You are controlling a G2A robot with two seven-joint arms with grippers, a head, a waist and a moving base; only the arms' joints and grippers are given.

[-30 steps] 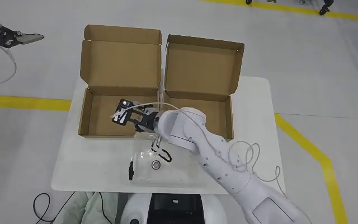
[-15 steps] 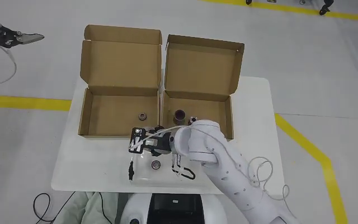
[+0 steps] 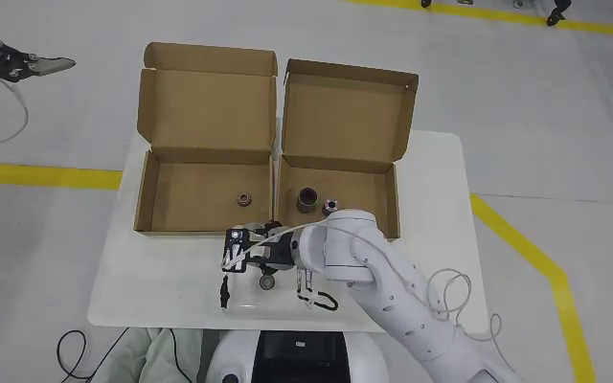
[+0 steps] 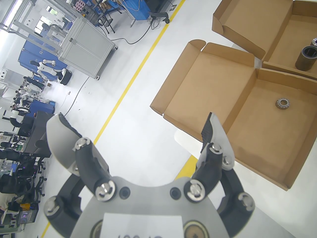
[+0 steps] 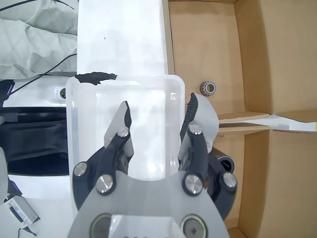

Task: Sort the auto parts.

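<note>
My right gripper [image 3: 235,251] hangs open and empty over the far left part of a clear plastic tray [image 3: 330,308]; in the right wrist view the right gripper [image 5: 158,115] sits above the tray's [image 5: 123,83] rim. A small bearing [image 3: 267,281] lies in the tray. Another bearing [image 3: 244,199] [image 5: 208,88] [image 4: 282,103] rests in the left cardboard box [image 3: 182,201]. The right box [image 3: 364,196] holds a dark cylinder [image 3: 307,199] [image 4: 306,58] and a small silvery part [image 3: 331,204]. My left gripper [image 4: 135,125] is open, off the table's far left [image 3: 43,65].
Both boxes stand with lids [image 3: 206,105] raised at the back of the white table [image 3: 431,191]. A strip of black tape [image 3: 223,290] sits on the tray's left rim. Cables and a pale cloth [image 5: 32,40] lie past the table's near edge.
My right gripper pulled back from above the left box to above the tray. A bearing now lies on the left box's floor under where the gripper was.
</note>
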